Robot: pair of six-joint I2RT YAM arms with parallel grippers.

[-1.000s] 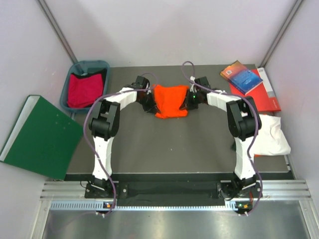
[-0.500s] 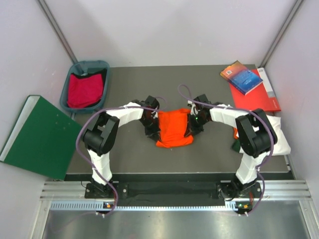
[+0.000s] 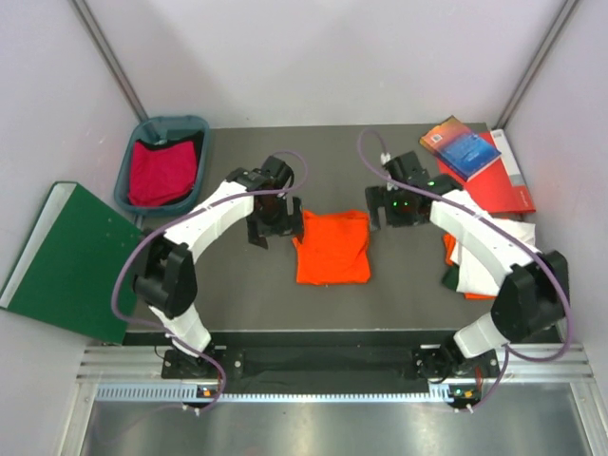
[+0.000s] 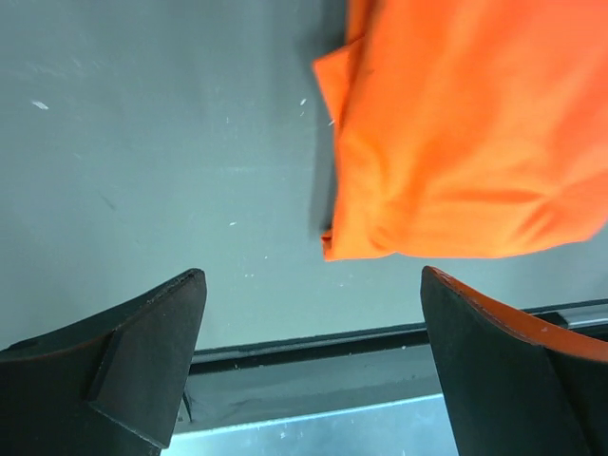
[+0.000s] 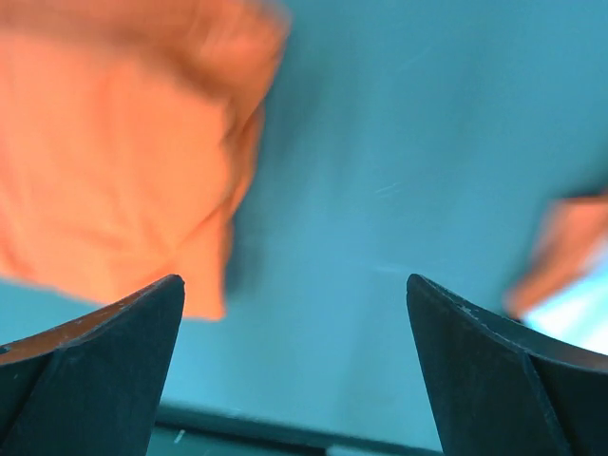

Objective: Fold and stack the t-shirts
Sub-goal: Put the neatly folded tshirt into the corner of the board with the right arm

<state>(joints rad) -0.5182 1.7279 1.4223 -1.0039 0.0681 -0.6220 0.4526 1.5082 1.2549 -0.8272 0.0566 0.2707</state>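
Observation:
A bright orange t-shirt (image 3: pixel 332 248) lies folded flat on the dark table mat, let go by both grippers. To its left my left gripper (image 3: pixel 276 231) hangs open, apart from the cloth. In the left wrist view the orange t-shirt (image 4: pixel 465 133) lies ahead and to the right of my left gripper (image 4: pixel 313 275), with only bare mat between the jaws. My right gripper (image 3: pixel 391 217) is open at the shirt's upper right corner. The right wrist view is blurred, with the orange t-shirt (image 5: pixel 114 161) at left and my right gripper (image 5: pixel 294 280) empty.
A crimson shirt (image 3: pixel 161 171) fills the blue bin (image 3: pixel 172 122) at back left. Orange, white and dark green shirts are piled (image 3: pixel 452 252) at right under the right arm. Blue and red books (image 3: pixel 470 152) lie at back right. A green board (image 3: pixel 71 261) leans off the left edge.
Both grippers opened and let go of the orange t-shirt after drawing it toward the front. They have pulled apart and back, and the shirt now lies flat.

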